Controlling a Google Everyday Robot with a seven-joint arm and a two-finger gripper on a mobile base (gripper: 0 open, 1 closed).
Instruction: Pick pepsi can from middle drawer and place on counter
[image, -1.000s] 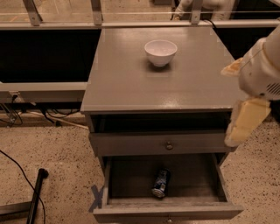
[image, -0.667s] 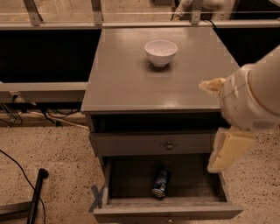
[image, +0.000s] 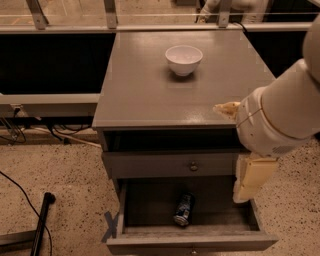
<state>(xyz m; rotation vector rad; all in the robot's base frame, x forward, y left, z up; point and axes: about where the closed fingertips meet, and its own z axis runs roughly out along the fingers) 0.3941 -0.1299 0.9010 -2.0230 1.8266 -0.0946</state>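
The pepsi can (image: 184, 209) is blue and silver and lies on its side in the middle drawer (image: 131, 212), which is pulled out at the bottom of the cabinet. The grey counter (image: 145, 90) is the cabinet's top. My gripper (image: 233, 154) hangs at the cabinet's right front corner, above and right of the can and apart from it. Its cream fingers stand wide apart and hold nothing: one fingertip (image: 225, 108) lies over the counter's front right edge, and the other finger (image: 252, 177) points down over the drawer's right side.
A white bowl (image: 183, 59) stands at the back middle of the counter. A closed drawer front with a brass knob (image: 193, 165) sits above the open drawer. A black pole (image: 41, 225) and cables lie on the floor at left. Blue tape (image: 111, 225) marks the floor.
My arm and gripper have moved left and down, from beside the cabinet's right edge to over the right side of the open drawer. The can and the bowl have not moved.
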